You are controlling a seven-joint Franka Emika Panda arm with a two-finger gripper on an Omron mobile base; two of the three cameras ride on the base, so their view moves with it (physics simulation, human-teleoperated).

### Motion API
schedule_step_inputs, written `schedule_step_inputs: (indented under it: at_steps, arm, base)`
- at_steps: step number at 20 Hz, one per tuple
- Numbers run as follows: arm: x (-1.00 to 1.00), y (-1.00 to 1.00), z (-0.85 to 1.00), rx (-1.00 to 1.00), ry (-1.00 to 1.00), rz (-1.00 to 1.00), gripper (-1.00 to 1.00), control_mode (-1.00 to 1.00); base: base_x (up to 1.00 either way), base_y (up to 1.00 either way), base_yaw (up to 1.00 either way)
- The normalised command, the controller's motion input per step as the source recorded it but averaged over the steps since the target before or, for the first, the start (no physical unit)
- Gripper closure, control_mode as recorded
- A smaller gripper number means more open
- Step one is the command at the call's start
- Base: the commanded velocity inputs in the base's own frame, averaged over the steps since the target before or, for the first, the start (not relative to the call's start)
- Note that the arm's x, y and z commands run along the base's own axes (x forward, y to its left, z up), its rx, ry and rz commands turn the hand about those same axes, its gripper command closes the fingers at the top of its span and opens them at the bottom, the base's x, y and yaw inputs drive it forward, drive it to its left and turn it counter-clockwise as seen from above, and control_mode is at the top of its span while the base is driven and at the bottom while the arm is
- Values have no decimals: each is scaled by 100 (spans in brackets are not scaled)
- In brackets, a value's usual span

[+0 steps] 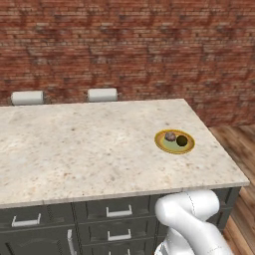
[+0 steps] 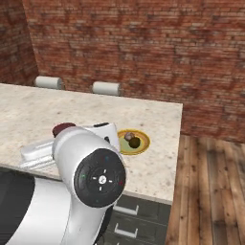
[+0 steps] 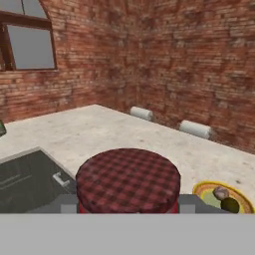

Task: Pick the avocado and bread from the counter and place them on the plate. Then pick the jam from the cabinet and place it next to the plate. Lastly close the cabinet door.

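- Landmark: the yellow plate [image 1: 174, 142] sits on the worktop [image 1: 89, 144], near its right end and toward the front edge.
- Far left of the plate, behind the back edge by the brick wall [image 1: 124, 45], shows a white stool back; a second stool back shows nearer the plate, also at the back.
- In the hand view a sink [image 3: 25, 182] is sunk into the worktop well left of the plate, and a window [image 3: 27, 42] is set in the wall beyond it.
- The jam [image 3: 128, 182], red with a checked lid, is just left of the plate in the hand view, held up close to the camera. The gripper [image 3: 128, 208] is clenched on it, a grey finger [image 3: 68, 204] showing at each side of the jar.
- In the right base view the jam's dark red top [image 2: 63, 128] peeks over the arm, left of the plate and apart from it.
- On the plate, the bread [image 1: 170, 136] lies on the left half and the avocado [image 1: 182, 141] just right of it, close together.
- Below the worktop run dark drawers [image 1: 119, 214] with silver handles; right of the plate's end lies wood floor [image 1: 241, 144].
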Motion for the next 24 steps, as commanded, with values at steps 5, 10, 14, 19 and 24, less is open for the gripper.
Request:
schedule_step_inputs:
  at_steps: [5,10,14,19,24]
  arm:
    - [34,-28,-14,-3,0,21,100,-100]
    - [34,-24,-46,-9,-9,17,100,-100]
    - [29,-16,-58,-13,-15,12,100,-100]
    - [31,-15,-43,-9,-9,3,100,-100]
    - [36,-3,-22,-1,-2,0,100,-100]
  base:
    - [0,0,0]
    - [0,0,0]
    - [0,0,0]
    - [0,0,0]
    - [0,0,0]
